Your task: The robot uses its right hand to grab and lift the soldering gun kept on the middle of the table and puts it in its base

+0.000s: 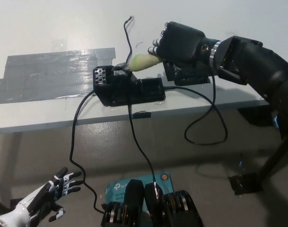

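Observation:
My black right hand (pixel 181 42) is shut on the soldering gun (pixel 143 61), whose pale yellow-green handle sticks out to the left of the hand. Its tip points left and down, touching the top of the black base (pixel 127 90) that stands near the table's front edge. A thin black cord (pixel 127 28) rises from the base toward the back of the table. My white left hand (pixel 47 194) rests open at the lower left, below the table.
A wide patch of grey tape (pixel 49 73) covers the white table (pixel 63 28) left of the base. A black pad (pixel 188 75) lies under my right hand. Black cables (pixel 205 123) hang over the table's front edge toward the floor. A teal box (pixel 129 184) lies on the floor.

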